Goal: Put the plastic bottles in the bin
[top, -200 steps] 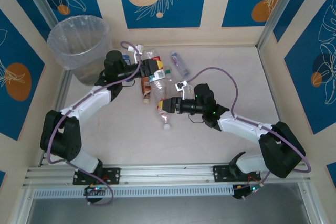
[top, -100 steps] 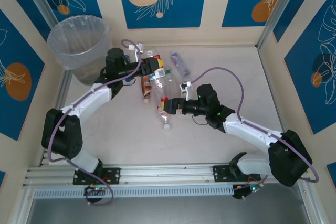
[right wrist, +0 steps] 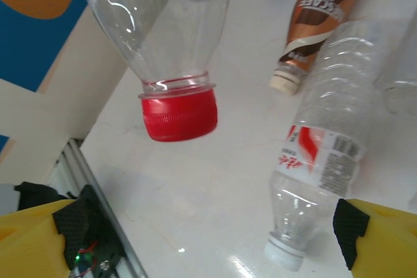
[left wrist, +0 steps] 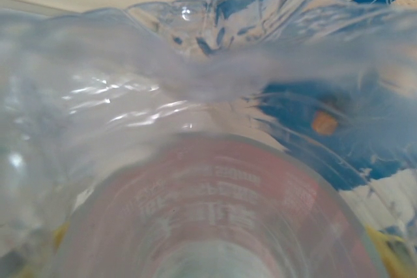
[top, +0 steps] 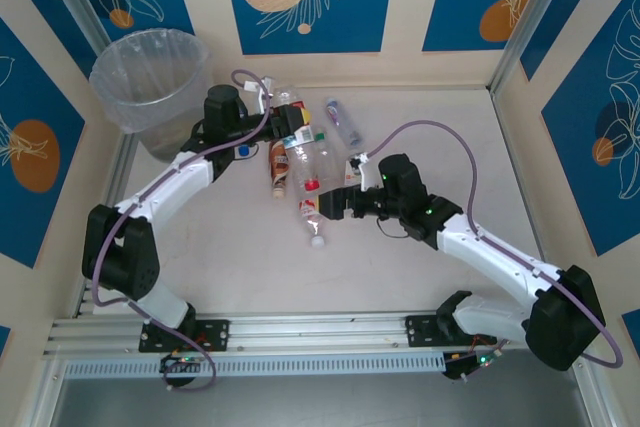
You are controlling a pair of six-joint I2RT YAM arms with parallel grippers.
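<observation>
The left gripper (top: 291,130) is clenched on a clear red-capped bottle (top: 304,159). The bottle hangs cap down above the table (top: 230,257), at about 4 o'clock from the bin (top: 148,75), which stands in the 10 o'clock corner. The right gripper (top: 331,205) is released, with its jaws spread wide. A white-capped bottle (right wrist: 322,161) lies on the table just beside one yellow finger, and a brown-labelled bottle (right wrist: 320,14) lies near it.

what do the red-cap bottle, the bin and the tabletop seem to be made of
The red-cap bottle: thin clear plastic, glossy; see-through with sharp glints. Its cap: opaque red plastic, ridged.
The bin: cloudy translucent plastic, with a crinkly clear film liner.
The tabletop: pale, smooth, semi-gloss, showing soft reflections; laminate or stone, can't tell.
</observation>
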